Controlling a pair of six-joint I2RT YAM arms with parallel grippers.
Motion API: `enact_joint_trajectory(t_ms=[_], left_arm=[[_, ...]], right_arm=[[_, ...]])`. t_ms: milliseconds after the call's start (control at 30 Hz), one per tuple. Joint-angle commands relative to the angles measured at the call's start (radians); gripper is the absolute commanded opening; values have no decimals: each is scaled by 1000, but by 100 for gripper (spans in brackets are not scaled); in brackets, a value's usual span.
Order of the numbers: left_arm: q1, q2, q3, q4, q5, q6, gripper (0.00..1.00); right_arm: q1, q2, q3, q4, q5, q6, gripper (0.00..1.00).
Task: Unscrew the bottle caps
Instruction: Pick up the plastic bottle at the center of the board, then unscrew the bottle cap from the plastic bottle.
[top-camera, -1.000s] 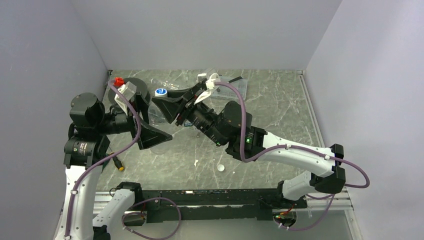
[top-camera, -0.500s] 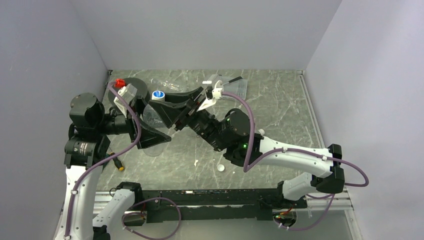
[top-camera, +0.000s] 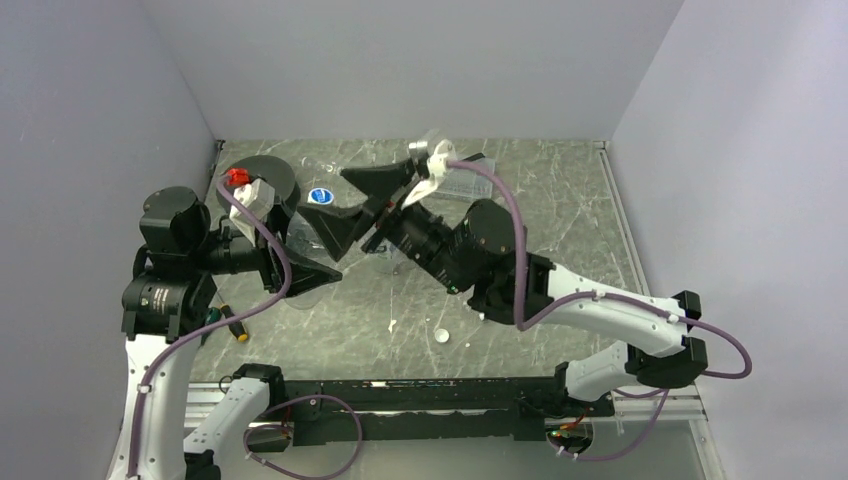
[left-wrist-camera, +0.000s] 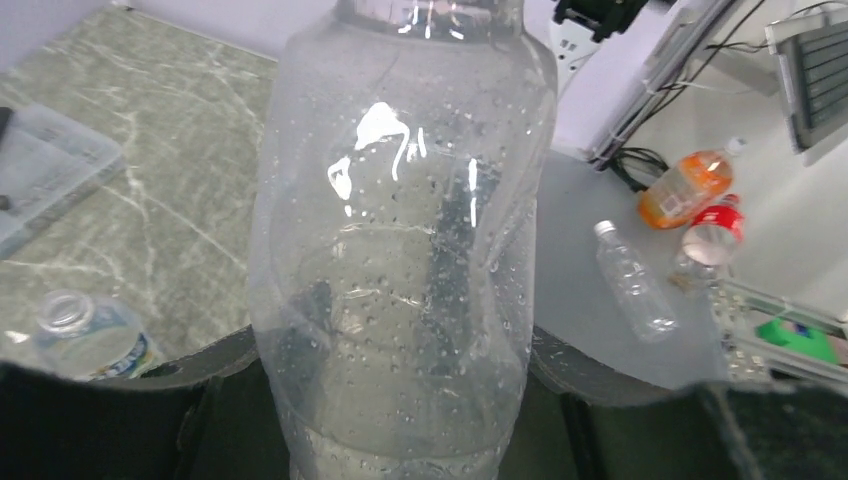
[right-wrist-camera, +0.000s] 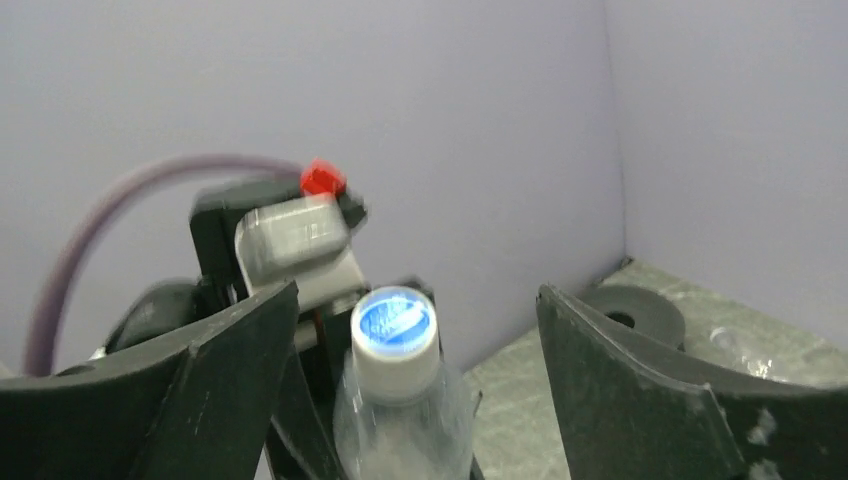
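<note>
Right tool: has hardly moved since a second ago, and its forearm still lies over the worktop. The jaws stand wide, one finger on each side of the bottle cap, and in the wrist view neither finger touches it.
Bottle cap: white with a blue top, sitting on the neck of the big bottle and facing the right wrist camera.
Left tool: clamped on the lower body of the big bottle, whose thin wall is dented inward there.
Big bottle: clear with droplets inside, its cap end pointing toward the right tool. Its neck is cut off at the top of the left wrist view, and its base is hidden between the fingers.
Room: open gaps on both sides of the bottle cap. The side wall is close behind the left arm, and a black disc lies just beyond the left tool.
Small bottle: labelled, with an open neck, standing on the worktop and partly hidden by a left finger.
Loose cap: white, on bare worktop near the arm bases, well apart from both tools.
Clear tray: at the far side, partly covered by the right wrist.
Hard to tell: whether the bottle cap is loose on its thread, because the right wrist view is blurred.
</note>
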Motion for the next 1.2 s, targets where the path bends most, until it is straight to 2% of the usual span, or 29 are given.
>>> enact_joint_trajectory(t_ms=[0,100,167,233,567,767,967,1167], left_arm=[[2,-19,44,-102,-87,251,16],[2,-69,4,-30,-171,295,12],[2,-97,-15,8,-224,316,10],[2,-102,-20,29,-275,316,8],[2,-78,-33,45,-360,276,2],[2,-67,-35,62,-371,249,1],[2,-58,-28,61,-365,232,0],[2,-63,-33,61,-356,222,0]], right_arm=[[-33,64,326,-390,43,53,95],[-70,186,580,-645,19,103,97],[-82,228,649,-714,1,116,96],[-90,232,637,-715,-30,123,94],[-90,206,544,-607,-127,120,88],[-91,223,528,-560,-130,120,80],[-91,254,516,-515,-124,121,60],[-92,246,487,-453,-101,110,26]])
